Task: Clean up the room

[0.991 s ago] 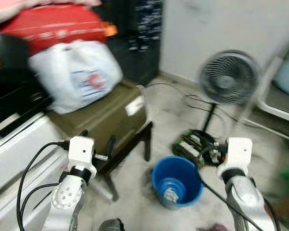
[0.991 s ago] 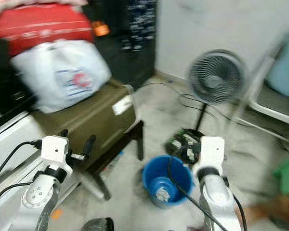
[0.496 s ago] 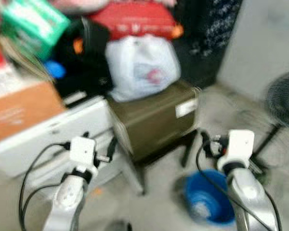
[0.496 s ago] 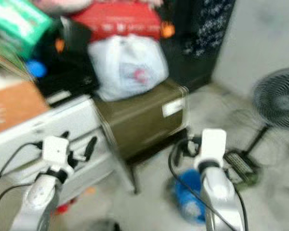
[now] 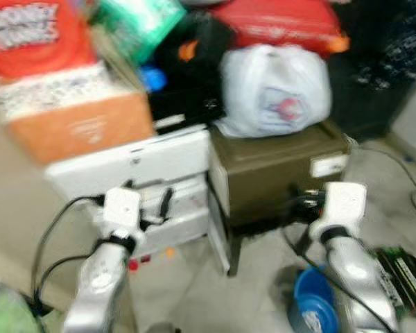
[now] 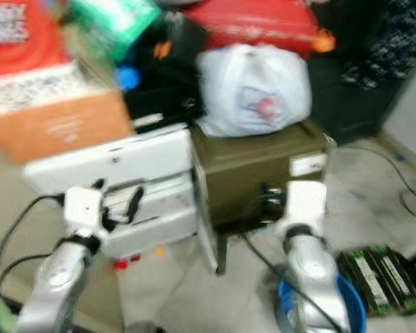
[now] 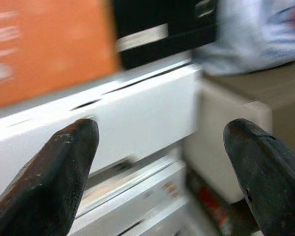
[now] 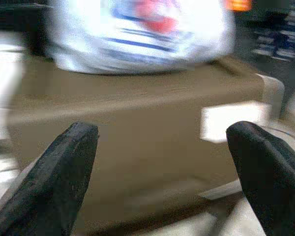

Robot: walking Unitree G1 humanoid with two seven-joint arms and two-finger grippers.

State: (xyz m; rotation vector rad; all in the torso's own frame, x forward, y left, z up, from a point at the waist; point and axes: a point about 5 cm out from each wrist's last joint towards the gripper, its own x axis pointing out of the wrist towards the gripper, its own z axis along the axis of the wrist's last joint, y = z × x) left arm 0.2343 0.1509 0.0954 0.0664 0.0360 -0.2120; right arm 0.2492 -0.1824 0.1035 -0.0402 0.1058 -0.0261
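camera swung left; rounded white plastic bag tops boxy olive case.

Cluttered corner, stuff stacked on stuff, all a bit blurry

Pale floor has a blue bucket and green-black packages on it; an olive-brown box carries a white plastic bag; beside it a white unit holds an orange carton.

Camera swung left (fan gone).
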